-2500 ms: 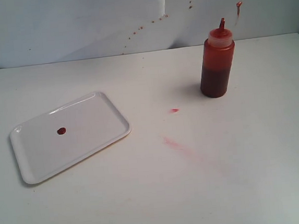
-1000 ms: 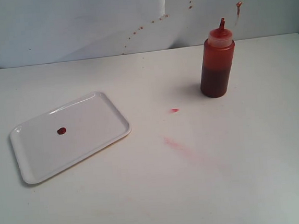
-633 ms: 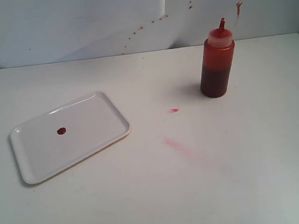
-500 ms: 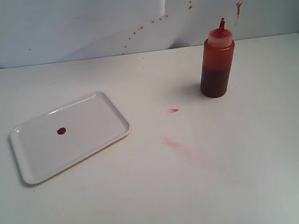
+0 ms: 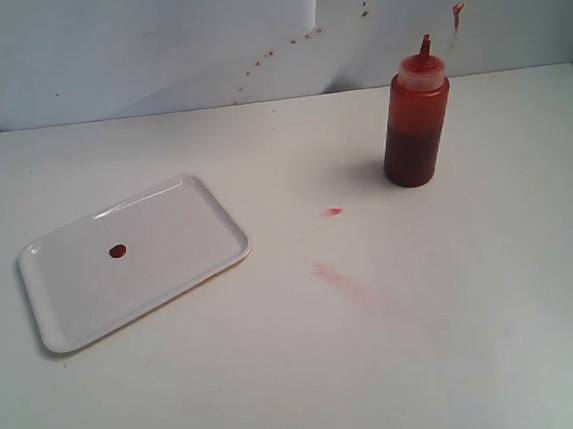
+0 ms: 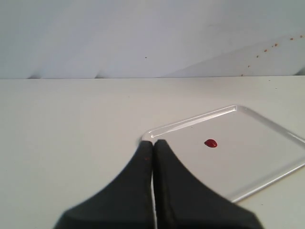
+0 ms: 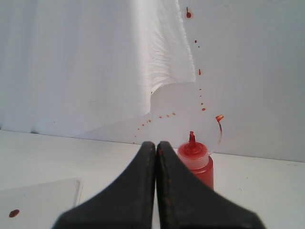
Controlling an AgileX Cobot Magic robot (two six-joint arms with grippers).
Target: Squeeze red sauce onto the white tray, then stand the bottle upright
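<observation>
The bottle (image 5: 416,123) stands upright at the table's back right, dark red sauce showing through it, its small cap (image 5: 458,7) hanging on a tether beside the nozzle. The white tray (image 5: 170,255) lies flat at the left with one small round blob of red sauce (image 5: 117,251) on it. Neither gripper shows in the exterior view. In the left wrist view my left gripper (image 6: 153,142) is shut and empty, its tips before a corner of the tray (image 6: 267,152). In the right wrist view my right gripper (image 7: 156,144) is shut and empty, with the bottle (image 7: 199,164) standing apart behind it.
Pinkish smears (image 5: 337,275) and a small red spot (image 5: 334,211) mark the table between tray and bottle. A white backdrop (image 5: 151,46) flecked with red specks rises behind the table's far edge.
</observation>
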